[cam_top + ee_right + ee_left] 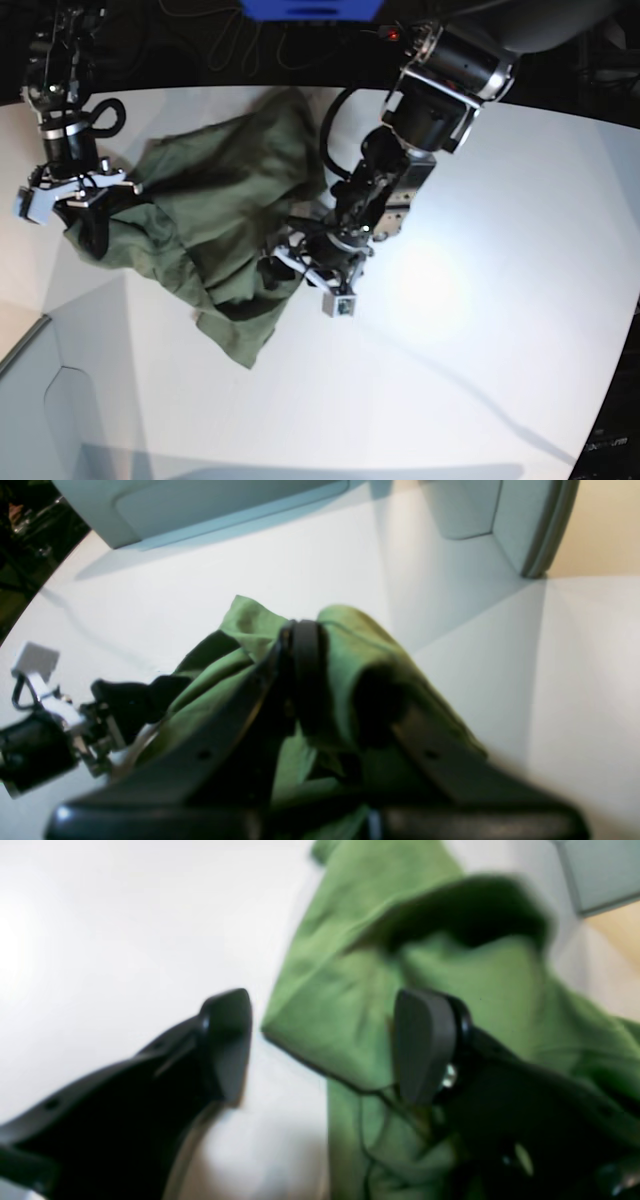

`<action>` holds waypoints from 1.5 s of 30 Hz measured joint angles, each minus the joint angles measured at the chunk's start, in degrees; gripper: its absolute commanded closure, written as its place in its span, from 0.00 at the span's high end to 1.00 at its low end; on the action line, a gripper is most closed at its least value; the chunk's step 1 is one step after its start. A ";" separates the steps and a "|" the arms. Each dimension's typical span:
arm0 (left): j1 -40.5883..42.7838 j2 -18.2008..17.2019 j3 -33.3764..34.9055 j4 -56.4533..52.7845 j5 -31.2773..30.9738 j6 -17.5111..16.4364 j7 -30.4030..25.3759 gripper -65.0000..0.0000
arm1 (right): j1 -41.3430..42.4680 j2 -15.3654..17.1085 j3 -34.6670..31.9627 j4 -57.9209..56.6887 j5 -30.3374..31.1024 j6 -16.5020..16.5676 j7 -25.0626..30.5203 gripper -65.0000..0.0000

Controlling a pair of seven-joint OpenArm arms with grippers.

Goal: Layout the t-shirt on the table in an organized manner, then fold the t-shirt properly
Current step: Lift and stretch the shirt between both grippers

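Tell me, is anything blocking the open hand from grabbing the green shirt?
Nothing visible is. The left hand is open right at a fold of the t-shirt, one finger over the cloth, the other over bare table.

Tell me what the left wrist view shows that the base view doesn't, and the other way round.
Only the left wrist view shows the left gripper close up, its fingers spread apart with a corner of the t-shirt between them, ungripped. Only the base view shows the whole crumpled t-shirt, both arms, and the right gripper at its far edge. Both show the green shirt lying on the white table.
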 measured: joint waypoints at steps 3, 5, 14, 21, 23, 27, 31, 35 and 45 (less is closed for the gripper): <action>-0.42 0.20 0.15 -1.27 -0.02 -0.04 -1.05 0.66 | 0.02 0.00 0.00 -1.51 0.04 0.00 0.17 0.00; -0.52 0.04 2.38 -1.75 0.00 0.07 -1.92 0.66 | -0.02 0.00 0.00 -2.51 -0.02 0.00 -0.31 0.00; -0.15 0.46 8.55 -2.19 -0.13 0.22 -2.89 0.00 | 0.02 0.00 -0.04 -2.91 0.00 0.00 -0.20 0.00; 2.14 -3.65 5.11 12.48 -0.42 1.46 -1.46 0.00 | 1.05 1.42 -0.02 -2.91 0.02 0.00 -0.15 0.00; 3.61 -5.88 3.08 21.03 -0.24 5.75 -1.95 0.00 | 1.53 1.75 0.07 -2.86 -0.02 0.02 -0.07 0.00; 6.36 -11.63 2.14 36.94 -0.37 13.60 -1.55 0.00 | 2.43 3.63 0.07 -2.80 0.02 0.00 -0.24 0.00; 6.97 -16.28 2.14 49.59 -0.46 17.03 -1.75 0.00 | 5.46 3.45 -0.04 -2.32 -0.02 0.00 -0.66 0.00; 9.68 -18.56 -2.47 55.87 -0.39 18.12 -2.69 0.00 | 8.41 3.45 -0.11 0.33 0.13 -0.02 -3.56 0.00; 21.20 -24.72 -13.75 64.17 -0.63 17.73 -2.23 0.00 | 14.71 2.99 -0.76 4.15 0.44 0.50 -5.16 0.00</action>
